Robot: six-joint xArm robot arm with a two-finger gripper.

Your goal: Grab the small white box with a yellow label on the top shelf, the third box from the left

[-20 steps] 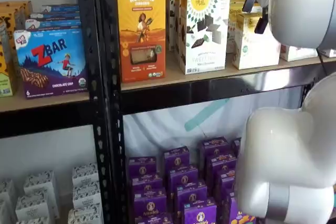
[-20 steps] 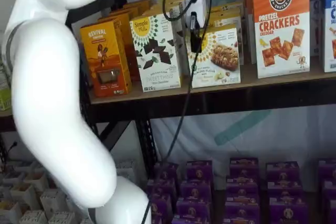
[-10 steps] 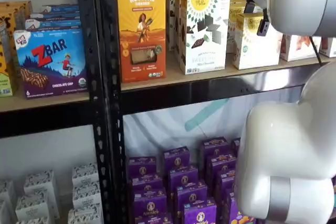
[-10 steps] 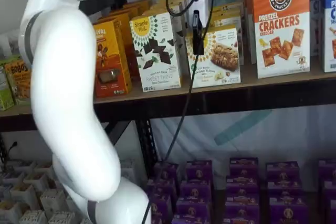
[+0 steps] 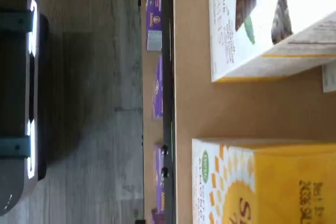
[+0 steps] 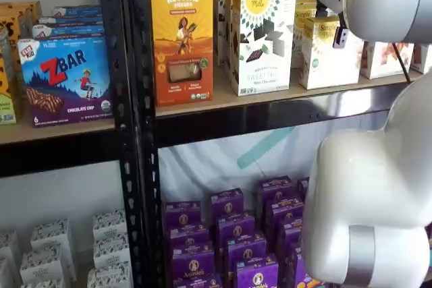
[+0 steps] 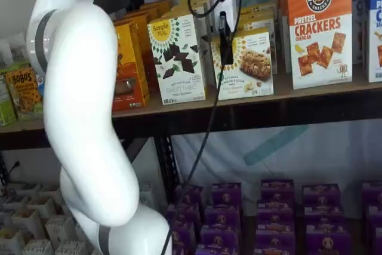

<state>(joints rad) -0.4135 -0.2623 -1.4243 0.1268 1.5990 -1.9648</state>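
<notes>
white and short, the small white box (image 7: pixel 246 64) with its yellow sunburst logo stands at the front edge of the top shelf (image 7: pixel 250 111), between the taller simple mills sweet thins box (image 7: pixel 177 58) and the orange pretzel crackers box (image 7: pixel 320 28); it shows in both shelf views (image 6: pixel 329 52). the hand (image 7: pixel 225 46) hangs in front of the box's upper left part, seen only as a narrow black shape with a cable (image 7: pixel 209 117) trailing below, so i cannot tell whether its fingers are apart or closed. in the wrist view the box's yellow top panel (image 5: pixel 273 182) fills a corner.
</notes>
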